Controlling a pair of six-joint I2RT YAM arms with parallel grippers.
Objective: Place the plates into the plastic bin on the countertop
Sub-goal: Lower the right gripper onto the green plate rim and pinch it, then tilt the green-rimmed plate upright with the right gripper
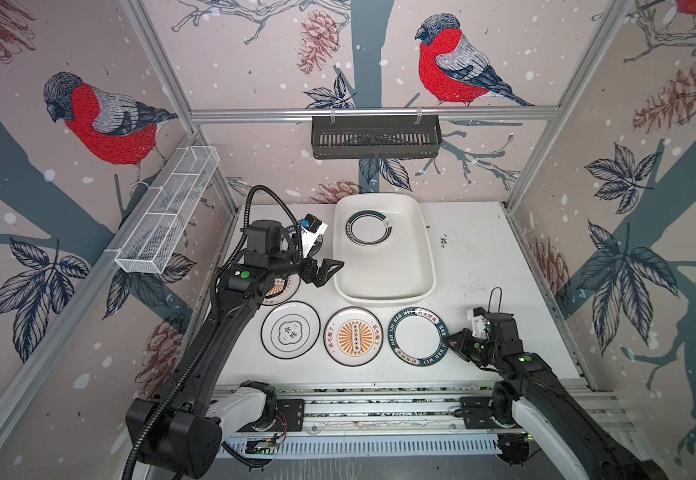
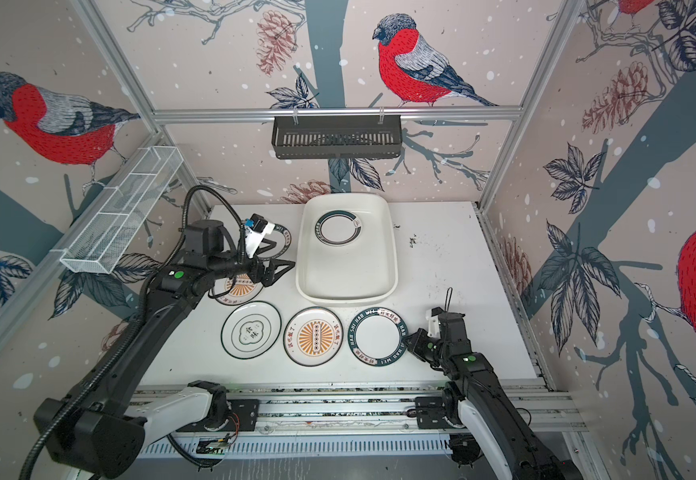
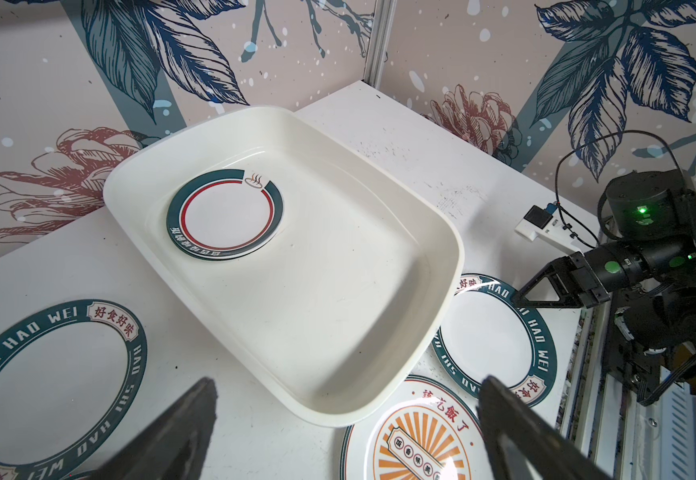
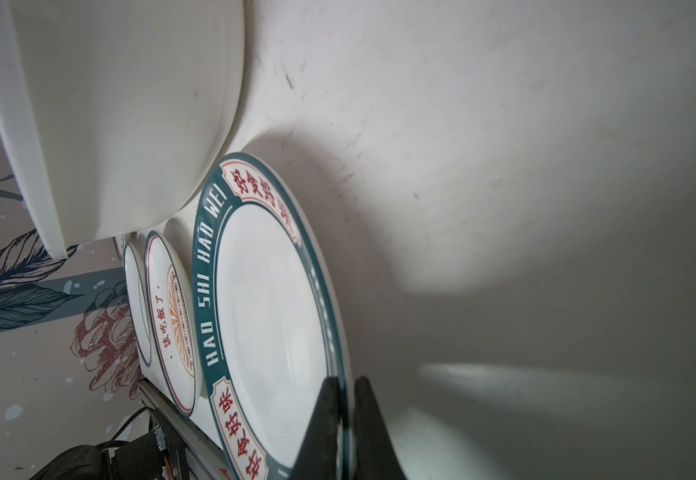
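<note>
Right gripper (image 1: 448, 343) nips the edge of the teal-rimmed HAO WEI plate (image 1: 417, 336), just in front of the plastic bin's (image 1: 383, 299) right corner.
In both top views this plate lies on the countertop (image 1: 483, 266), while the left gripper (image 1: 329, 270) hangs wide and empty beside the bin's left wall. Left wrist view: a teal-ringed plate (image 3: 225, 214) sits in the bin's far end. Right wrist view: the fingers (image 4: 325, 415) close narrowly across the rim. Stiff, glossy, probably brittle, it offers purchase only at that rim; a thin pinch may slip.
</note>
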